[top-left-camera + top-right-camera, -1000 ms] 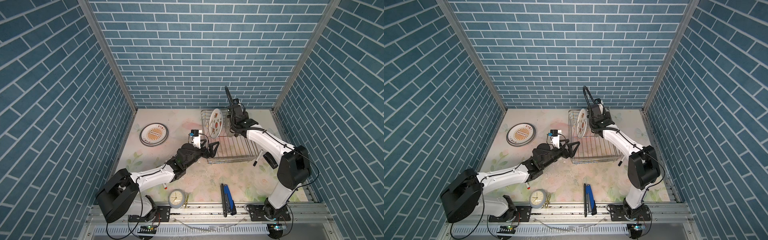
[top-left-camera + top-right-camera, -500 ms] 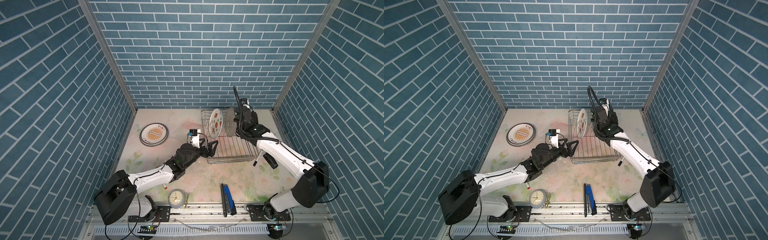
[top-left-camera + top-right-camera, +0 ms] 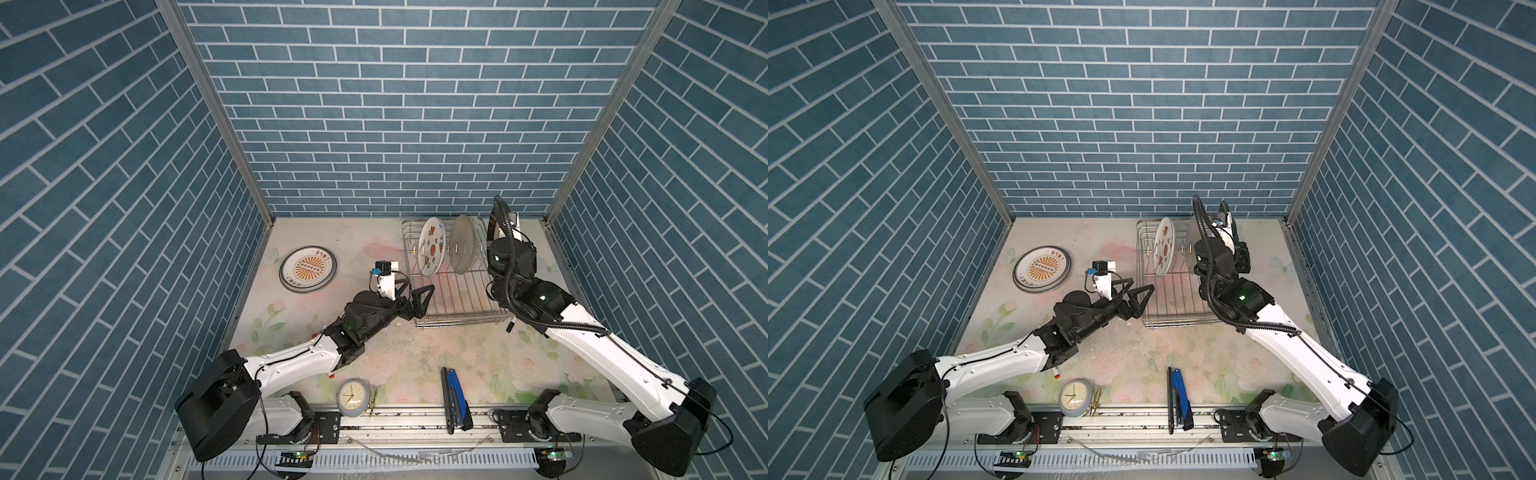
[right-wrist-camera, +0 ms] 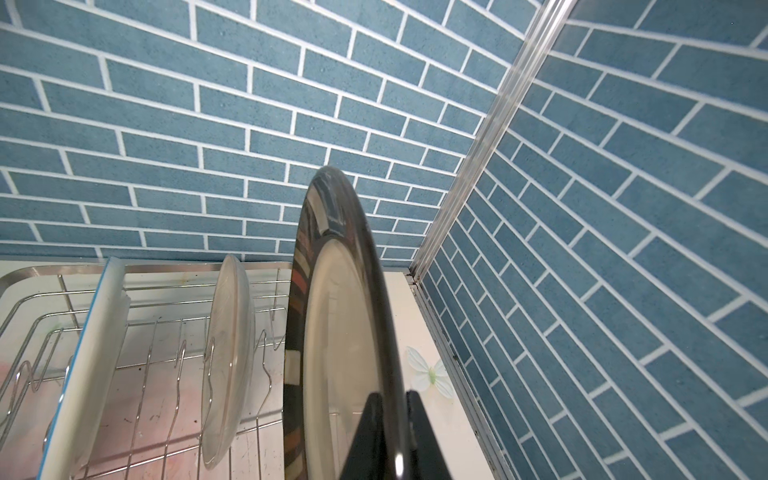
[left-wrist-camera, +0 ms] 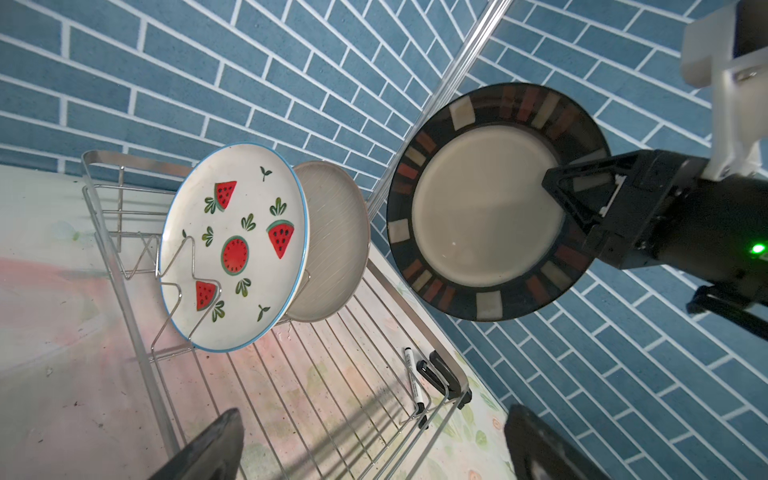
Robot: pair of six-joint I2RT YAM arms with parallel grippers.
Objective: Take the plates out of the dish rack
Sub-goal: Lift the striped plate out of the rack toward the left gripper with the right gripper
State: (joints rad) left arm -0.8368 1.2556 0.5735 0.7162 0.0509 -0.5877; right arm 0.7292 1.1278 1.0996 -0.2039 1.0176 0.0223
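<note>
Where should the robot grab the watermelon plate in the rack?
Probably by its top rim, coming down from above. The watermelon plate stands on edge, propped by prongs of the dish rack, so its thin upper edge is free; the greyish plate sits close behind it.

Blue brick walls (image 3: 399, 104) — floral tabletop (image 3: 332, 232)
Three walls of blue brick pattern with white joints enclose the pale tabletop, printed with faint pink flowers and green leaves; silver posts (image 3: 216, 112) run up the two back corners — a metal rail (image 3: 395, 419) edges the front. Light is even.
</note>
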